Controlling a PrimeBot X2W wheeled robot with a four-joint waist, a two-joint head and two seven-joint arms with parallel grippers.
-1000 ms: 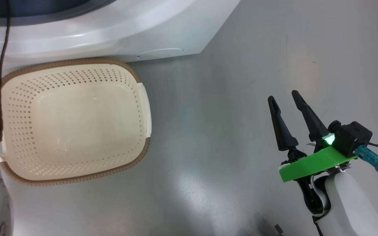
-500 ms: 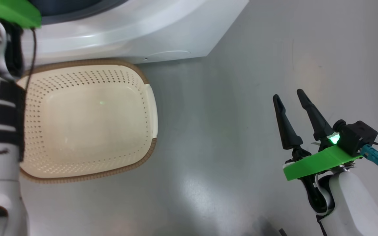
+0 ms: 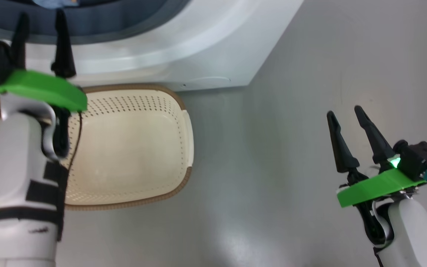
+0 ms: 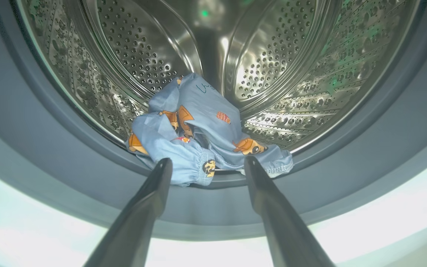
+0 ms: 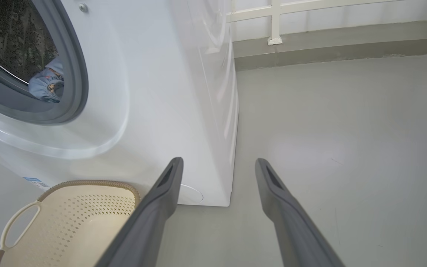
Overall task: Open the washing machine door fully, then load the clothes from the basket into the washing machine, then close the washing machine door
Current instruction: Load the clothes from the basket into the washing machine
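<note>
The washing machine (image 3: 198,48) stands white at the top of the head view. The clothes (image 4: 198,122), light-blue cloth with orange figures, lie bunched at the front lip of its steel drum (image 4: 272,55). They also show through the opening as clothes (image 5: 46,85) in the right wrist view. My left gripper (image 3: 42,15) is open at the drum's mouth, with nothing between the fingers of the left gripper (image 4: 207,160), just short of the cloth. The basket (image 3: 135,87) sits on the floor below the machine with nothing in it. My right gripper (image 3: 344,111) hangs open over bare floor. The washing machine door is out of view.
Grey floor (image 3: 272,167) stretches to the right of the basket and machine. A low kerb and a white rail (image 5: 272,22) run along the back wall beyond the machine's right side. A blue label (image 5: 35,182) sits low on the machine's front.
The head camera has shifted, sliding the whole picture right and down. My left arm has drawn back out of the drum, so its gripper and green mount have come into view. The right gripper has risen a little.
</note>
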